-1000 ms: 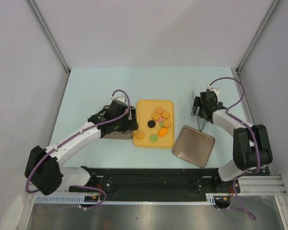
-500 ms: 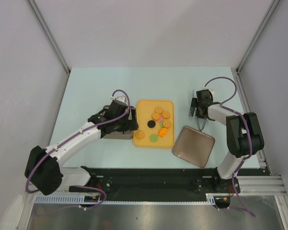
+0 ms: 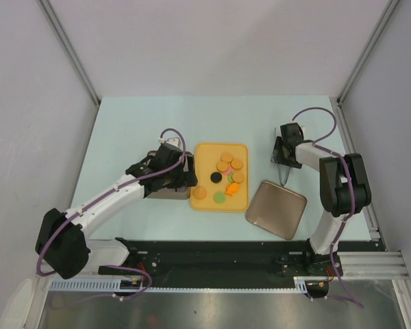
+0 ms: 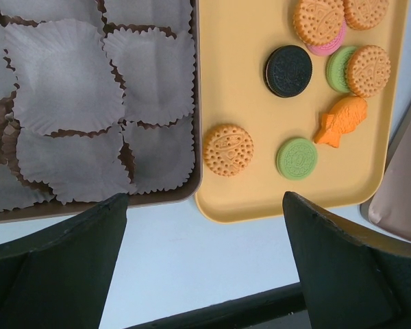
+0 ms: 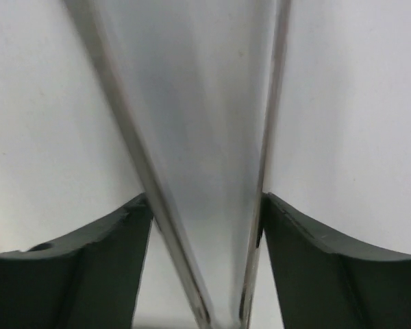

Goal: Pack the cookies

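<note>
Several round cookies lie on a yellow tray: mostly orange ones, one black, green and pink, plus an orange fish-shaped piece. My left gripper is open and empty, hovering over the gap between the tray and a brown tin lined with white paper cups; it also shows in the top view. My right gripper is right of the tray, closing on metal tongs whose two arms sit between its fingers.
A brown square lid lies right of the tray's near corner, just below the tongs' tip. The black rail runs along the table's near edge. Grey walls close in the left, right and far sides.
The right arm's elbow has swung back toward the right wall and the right gripper has moved down. The left arm and the cookies have not moved.
</note>
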You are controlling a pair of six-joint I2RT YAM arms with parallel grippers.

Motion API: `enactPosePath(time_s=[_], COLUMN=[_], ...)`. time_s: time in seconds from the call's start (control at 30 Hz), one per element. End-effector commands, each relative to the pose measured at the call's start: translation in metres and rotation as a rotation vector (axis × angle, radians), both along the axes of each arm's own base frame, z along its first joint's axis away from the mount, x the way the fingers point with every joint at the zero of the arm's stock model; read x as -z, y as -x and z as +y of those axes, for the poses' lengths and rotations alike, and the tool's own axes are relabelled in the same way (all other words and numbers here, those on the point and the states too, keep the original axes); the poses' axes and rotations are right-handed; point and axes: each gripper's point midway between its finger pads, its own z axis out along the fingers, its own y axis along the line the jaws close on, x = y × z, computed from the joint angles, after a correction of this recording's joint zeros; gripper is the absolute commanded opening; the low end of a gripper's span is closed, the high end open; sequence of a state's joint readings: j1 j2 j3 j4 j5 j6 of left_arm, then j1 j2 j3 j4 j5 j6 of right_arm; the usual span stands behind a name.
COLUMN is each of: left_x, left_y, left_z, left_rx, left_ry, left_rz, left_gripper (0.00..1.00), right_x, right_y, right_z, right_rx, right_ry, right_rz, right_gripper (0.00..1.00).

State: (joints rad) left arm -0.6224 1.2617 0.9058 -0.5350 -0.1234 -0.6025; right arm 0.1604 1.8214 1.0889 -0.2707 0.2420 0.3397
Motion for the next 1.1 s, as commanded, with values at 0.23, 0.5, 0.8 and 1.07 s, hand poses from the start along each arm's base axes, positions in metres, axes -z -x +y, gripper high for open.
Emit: enactPosePath(time_s=[0.23,0.5,0.8,1.07], left_x=[-0.009,-0.009,-0.01,-0.012], left_y=[-0.004,-0.005,-0.005,-0.005], left_z=[-0.007,-0.007,-0.006,-0.004], left_rx=[-0.007,-0.009,-0.013,-0.022], left_ry=[0.025,0.024,0.018,0.014], left_rz=[-0.013,-0.014,-0.014,-0.025], left_gripper=[1.0,1.0,1.0,1.0], right_x=[-0.006,-0.069,-0.124,-0.167], right_y=[0.023,0.019,0.02,0.037], right_z=[0.006,0.029,0.038,0.049], right_rx=[0.024,-0.031,-0.028,-0.075], right_ry=[-0.08,-0.016,-0.03,-0.043], right_rz=[0.038,-0.092,-0.23,-0.337], right_gripper=[0.48,0.49,0.47,0.45])
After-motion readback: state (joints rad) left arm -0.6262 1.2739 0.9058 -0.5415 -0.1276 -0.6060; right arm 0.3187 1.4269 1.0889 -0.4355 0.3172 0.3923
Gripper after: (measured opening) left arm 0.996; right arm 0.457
